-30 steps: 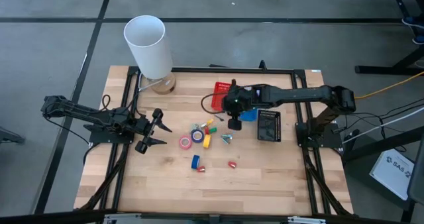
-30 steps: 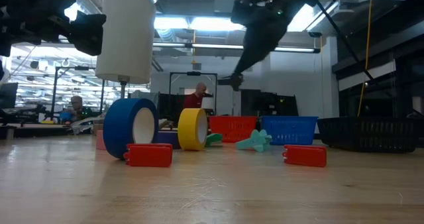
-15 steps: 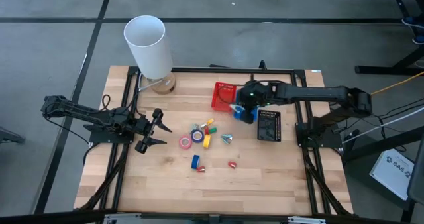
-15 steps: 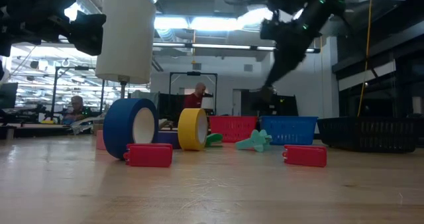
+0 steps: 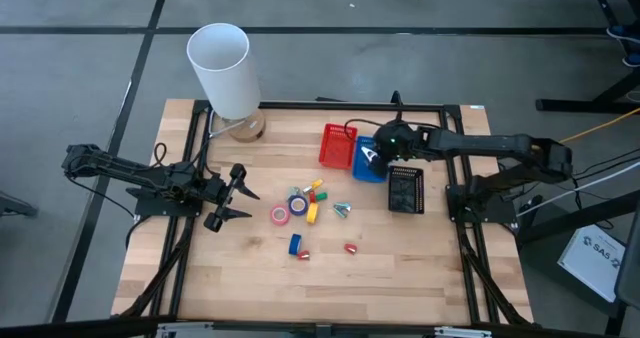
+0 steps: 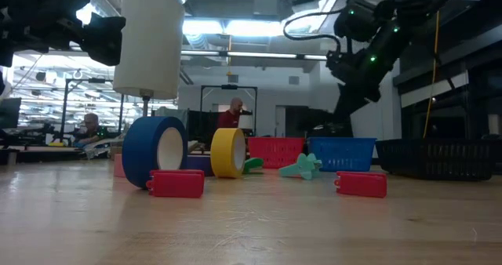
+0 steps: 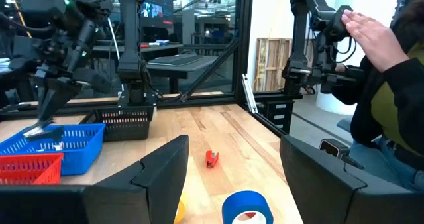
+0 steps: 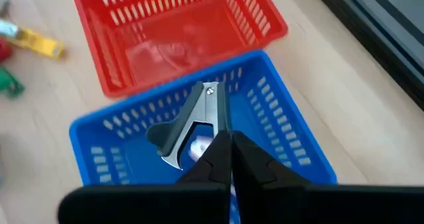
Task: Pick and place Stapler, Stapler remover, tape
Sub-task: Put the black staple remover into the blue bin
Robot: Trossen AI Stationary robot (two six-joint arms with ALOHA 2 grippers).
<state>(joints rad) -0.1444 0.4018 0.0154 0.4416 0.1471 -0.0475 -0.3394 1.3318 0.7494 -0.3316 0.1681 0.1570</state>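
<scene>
A staple remover [image 8: 192,121] hangs over the blue basket [image 8: 285,128] at frame centre, clamped in the right tool [image 8: 222,154] for sorting, while the left tool [image 5: 232,196] waits spread apart at left.

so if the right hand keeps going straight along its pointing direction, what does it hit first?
Probably the grey staple remover lying in the blue basket. The right hand, fingers together, points down into that basket, with the remover just past its tips. Depth is unclear; it may meet the basket floor beside it.
</scene>
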